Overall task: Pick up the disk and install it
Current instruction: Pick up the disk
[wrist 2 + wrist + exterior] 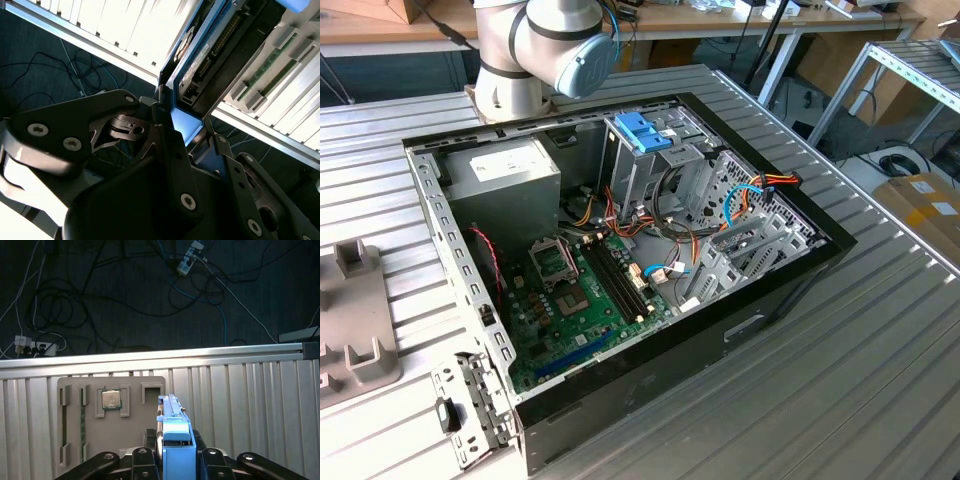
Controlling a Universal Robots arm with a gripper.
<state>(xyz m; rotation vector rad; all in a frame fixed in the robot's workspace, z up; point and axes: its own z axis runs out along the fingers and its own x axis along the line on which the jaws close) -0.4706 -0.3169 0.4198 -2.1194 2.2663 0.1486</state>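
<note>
At the exterior view's left edge, a grey fixture tray (355, 320) lay on the ribbed metal table (880, 380). A loose perforated metal bracket (470, 410) lay just beside the near corner of the open computer case (790, 270). The robot arm (535, 50) stood in the upper left, behind the case. Inside the case, from left to right, were the grey power supply (505, 175), the green motherboard (580, 300), the metal drive cage (650, 170) topped by a blue bracket (642, 132), and orange and blue cables (765, 185).

In both wrist views the gripper (176, 460) (185, 117) was clenched on the disk (172, 412) (200, 55), with its fingers (170, 150) pressing the blue carrier from both sides. The disk was held edge-on over the table. In the first wrist view the tray lay beyond the disk and carried a processor chip (110, 399).
</note>
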